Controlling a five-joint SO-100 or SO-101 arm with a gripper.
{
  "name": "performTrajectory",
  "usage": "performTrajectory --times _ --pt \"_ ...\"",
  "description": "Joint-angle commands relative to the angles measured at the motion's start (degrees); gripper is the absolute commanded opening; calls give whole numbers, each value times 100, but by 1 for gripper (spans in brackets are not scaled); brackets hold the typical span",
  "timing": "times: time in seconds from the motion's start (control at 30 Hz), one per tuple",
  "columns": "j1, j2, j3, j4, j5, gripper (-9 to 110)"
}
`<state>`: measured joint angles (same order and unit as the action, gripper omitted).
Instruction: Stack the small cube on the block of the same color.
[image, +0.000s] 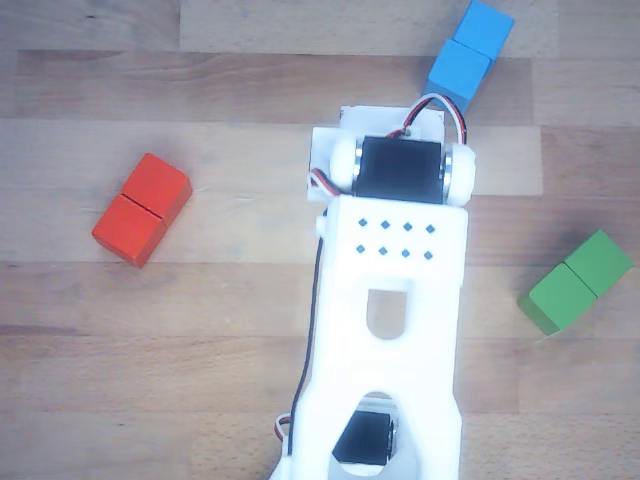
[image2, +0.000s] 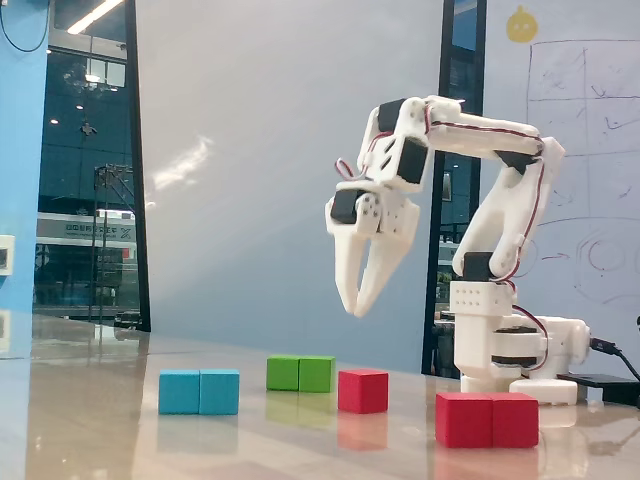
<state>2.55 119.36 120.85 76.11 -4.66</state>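
Note:
In the fixed view the small cube (image2: 363, 390), plain red, rests on the table right of centre. The red grooved block (image2: 487, 419) lies nearer the camera to its right, and shows at the left of the other view (image: 142, 209). My gripper (image2: 355, 308) hangs well above the small cube, pointing down, its fingertips together and nothing held. In the other view the white arm (image: 395, 300) fills the middle, hiding both the small cube and the gripper's fingers.
A blue grooved block (image2: 199, 391) (image: 470, 52) and a green grooved block (image2: 301, 373) (image: 577, 281) lie on the wooden table. The arm's base (image2: 510, 345) stands at the right in the fixed view, behind the red block.

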Motion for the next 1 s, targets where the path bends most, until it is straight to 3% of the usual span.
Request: performTrajectory --times 0.0,0.27,0.97 --pt "18 -211 -571 26 -9 0" --pt "53 -264 -580 738 -35 0" --pt "-18 -281 -404 861 -62 0"
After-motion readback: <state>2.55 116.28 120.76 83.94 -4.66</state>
